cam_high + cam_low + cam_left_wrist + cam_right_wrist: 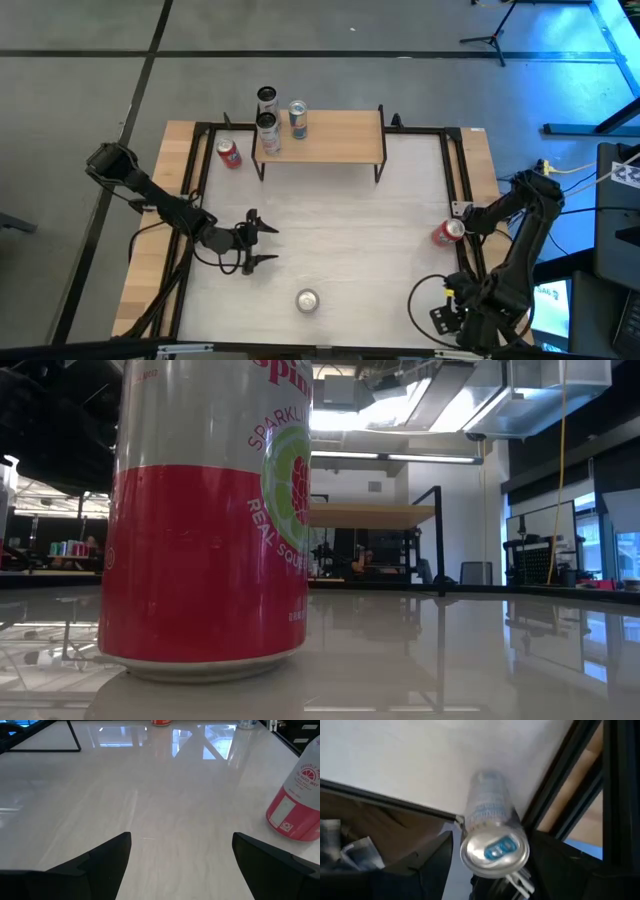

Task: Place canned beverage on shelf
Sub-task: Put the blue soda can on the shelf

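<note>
Presently, a red can [448,233] [455,231] is standing at the right edge of the table [340,250], close to the black frame rail. In the right wrist view the same can [492,830] is seen past the two dark fingers with its silver top and blue tab turned toward the camera, so it is judged to be standing upright on the tabletop.

The shelf [340,135], a low light-wood board on thin black legs, is set at the far middle of the table. It lies up and to the left of that can in the high view, well apart from it. Three upright cans [282,126] are already placed at its left end, and the right part of the board is bare. One of them [266,98] is at the back of the left end, and a red can [229,153] is standing beside the shelf's left legs.

The left gripper [256,240] is held low over the table's left half, fingers spread wide and empty. A silver-topped can [307,300] is standing at the near edge, between the two arms and nearer the left gripper.

The right arm is judged the one to carry out the placing.
</note>
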Action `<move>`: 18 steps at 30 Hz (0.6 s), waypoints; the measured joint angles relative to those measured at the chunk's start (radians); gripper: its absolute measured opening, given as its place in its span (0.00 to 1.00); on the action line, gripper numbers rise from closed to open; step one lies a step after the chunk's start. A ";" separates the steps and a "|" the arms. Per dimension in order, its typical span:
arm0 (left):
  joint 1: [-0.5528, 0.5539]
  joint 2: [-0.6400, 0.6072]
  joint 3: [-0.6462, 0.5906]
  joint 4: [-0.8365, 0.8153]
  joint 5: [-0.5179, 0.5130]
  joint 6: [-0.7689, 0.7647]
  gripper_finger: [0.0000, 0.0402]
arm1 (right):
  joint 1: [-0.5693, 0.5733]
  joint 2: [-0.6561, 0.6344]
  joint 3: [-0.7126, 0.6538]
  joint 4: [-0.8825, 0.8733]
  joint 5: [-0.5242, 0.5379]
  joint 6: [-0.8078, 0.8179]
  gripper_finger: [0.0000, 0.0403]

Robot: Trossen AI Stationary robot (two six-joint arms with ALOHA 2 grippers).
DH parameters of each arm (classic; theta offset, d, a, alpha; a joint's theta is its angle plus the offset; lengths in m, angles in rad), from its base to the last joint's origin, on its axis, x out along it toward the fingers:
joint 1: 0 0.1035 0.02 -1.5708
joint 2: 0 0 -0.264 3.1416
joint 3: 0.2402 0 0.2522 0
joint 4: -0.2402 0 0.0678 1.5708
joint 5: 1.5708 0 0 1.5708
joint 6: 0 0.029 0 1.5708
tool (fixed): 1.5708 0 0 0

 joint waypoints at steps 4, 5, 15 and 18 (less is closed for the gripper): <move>0.000 0.000 0.000 0.000 0.006 0.000 0.84 | 0.002 0.026 0.001 0.013 -0.010 -0.006 0.66; 0.000 0.000 0.000 0.000 0.006 0.000 0.84 | 0.002 0.032 0.001 0.020 -0.013 -0.009 0.66; 0.000 0.000 0.000 0.000 0.006 0.000 0.84 | 0.002 0.063 0.000 0.036 -0.052 -0.028 0.66; 0.000 0.000 0.000 0.000 0.006 0.000 0.84 | 0.002 0.063 0.000 0.042 -0.052 -0.026 0.66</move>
